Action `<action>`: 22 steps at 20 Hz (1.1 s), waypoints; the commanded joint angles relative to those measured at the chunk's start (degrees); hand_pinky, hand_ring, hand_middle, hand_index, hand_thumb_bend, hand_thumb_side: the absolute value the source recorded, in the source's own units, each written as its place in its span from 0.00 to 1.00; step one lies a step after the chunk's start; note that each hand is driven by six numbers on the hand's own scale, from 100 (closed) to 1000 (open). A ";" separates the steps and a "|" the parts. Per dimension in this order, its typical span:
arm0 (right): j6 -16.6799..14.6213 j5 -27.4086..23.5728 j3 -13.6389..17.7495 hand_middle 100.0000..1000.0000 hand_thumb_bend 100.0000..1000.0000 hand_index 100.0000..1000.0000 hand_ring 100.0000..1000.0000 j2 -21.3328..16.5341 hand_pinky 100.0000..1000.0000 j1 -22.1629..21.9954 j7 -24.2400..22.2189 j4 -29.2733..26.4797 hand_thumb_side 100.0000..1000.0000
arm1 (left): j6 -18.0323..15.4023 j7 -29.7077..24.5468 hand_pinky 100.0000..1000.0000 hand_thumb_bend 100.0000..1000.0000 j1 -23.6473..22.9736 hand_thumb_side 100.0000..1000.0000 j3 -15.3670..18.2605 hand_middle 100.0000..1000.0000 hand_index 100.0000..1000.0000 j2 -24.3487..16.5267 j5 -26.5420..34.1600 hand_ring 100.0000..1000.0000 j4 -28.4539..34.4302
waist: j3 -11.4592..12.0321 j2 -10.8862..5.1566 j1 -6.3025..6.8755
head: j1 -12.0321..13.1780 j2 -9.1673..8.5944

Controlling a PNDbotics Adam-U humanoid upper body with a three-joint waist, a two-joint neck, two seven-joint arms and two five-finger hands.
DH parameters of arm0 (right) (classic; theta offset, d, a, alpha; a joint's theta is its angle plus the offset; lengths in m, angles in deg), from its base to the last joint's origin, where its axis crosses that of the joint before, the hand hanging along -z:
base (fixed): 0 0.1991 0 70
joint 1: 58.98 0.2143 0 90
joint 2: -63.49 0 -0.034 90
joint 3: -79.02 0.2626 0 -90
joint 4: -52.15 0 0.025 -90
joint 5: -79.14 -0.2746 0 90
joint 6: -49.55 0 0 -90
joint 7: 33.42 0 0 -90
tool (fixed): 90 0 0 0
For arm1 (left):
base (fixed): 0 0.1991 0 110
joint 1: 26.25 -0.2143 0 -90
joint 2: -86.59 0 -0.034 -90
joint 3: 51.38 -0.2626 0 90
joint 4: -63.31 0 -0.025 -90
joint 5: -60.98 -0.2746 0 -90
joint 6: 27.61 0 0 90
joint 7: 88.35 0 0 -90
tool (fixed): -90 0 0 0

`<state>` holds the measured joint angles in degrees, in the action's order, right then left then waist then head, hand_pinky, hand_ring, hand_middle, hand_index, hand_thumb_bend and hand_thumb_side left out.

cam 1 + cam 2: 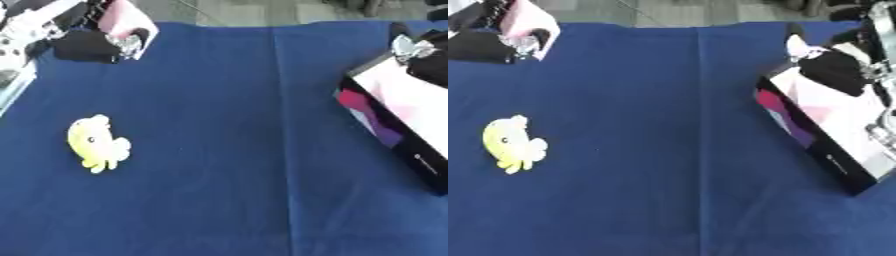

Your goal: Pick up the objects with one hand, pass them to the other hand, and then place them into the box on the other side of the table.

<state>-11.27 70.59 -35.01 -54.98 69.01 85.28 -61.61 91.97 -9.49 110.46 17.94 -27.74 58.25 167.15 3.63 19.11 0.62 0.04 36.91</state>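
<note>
Left eye view: a blue cloth covers the table, a faint crease running down it a little right of the middle. On its left half lies a small yellow plush toy, pale yellow with whitish lobes at its lower and right edges and a tiny dark spot like an eye. It rests flat on the cloth, well apart from the box and touched by neither hand.

At the upper left corner the robot's left hand, a black mass with a silver joint beside it, holds a pink-and-white block above the table. Whether its fingers are spread or curled cannot be told, as the hand shows only as a dark block.

Right eye view: a box lies askew along the right side of the table, with black outer walls, a magenta and purple patch on the side wall facing the middle, and a pale pinkish-white inside. The robot's right hand, black with silvery-white parts at its upper edge, hangs over the far end of this box. Whether its fingers are wide, narrow or closed on anything cannot be told.

The toy lies near the left edge, with the bare middle of the cloth between it and the right-hand box.
</note>
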 commanded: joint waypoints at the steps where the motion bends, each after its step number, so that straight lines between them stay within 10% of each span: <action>1: -1.41 2.58 -1.68 0.79 0.25 0.82 0.81 -0.83 0.72 1.88 -2.59 -0.82 0.13 | -2.72 -1.10 0.78 0.00 -0.99 0.33 0.36 0.59 0.59 -2.00 2.69 0.65 4.92 | -0.03 -1.75 -0.12 | -0.92 -0.02; 9: -0.54 9.77 -6.43 0.79 0.28 0.83 0.82 2.94 0.74 6.86 -9.78 -0.82 0.12 | -9.91 -2.42 0.78 0.00 -5.31 0.34 0.25 0.59 0.59 -1.92 6.19 0.64 10.70 | -0.86 -1.80 -0.31 | -2.03 0.60; 10: -0.02 10.65 -6.97 0.79 0.28 0.83 0.82 3.50 0.74 7.48 -10.66 -0.82 0.12 | -10.80 -2.32 0.78 0.00 -5.53 0.22 0.03 0.59 0.59 -1.73 5.78 0.64 10.73 | -0.99 -1.83 -0.33 | -2.08 0.72; 11: 0.47 11.53 -7.40 0.79 0.27 0.83 0.82 4.15 0.74 8.04 -11.54 -0.82 0.12 | -11.68 -2.01 0.78 0.00 -5.75 0.34 -0.19 0.59 0.59 -1.47 5.24 0.64 10.74 | -1.12 -1.88 -0.35 | -2.09 0.85; 22: 3.03 18.93 -10.14 0.79 0.28 0.83 0.82 9.26 0.75 12.11 -21.30 -0.82 0.12 | -21.43 3.92 0.76 0.00 -8.17 0.25 -3.01 0.57 0.58 2.72 -4.17 0.62 10.75 | -1.57 -2.16 -0.48 | -2.16 1.59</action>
<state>-8.22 88.70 -45.63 -45.46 80.04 65.02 -61.61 71.69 -6.30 101.89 14.55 -24.61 55.23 176.92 2.09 18.74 0.08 -1.96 38.29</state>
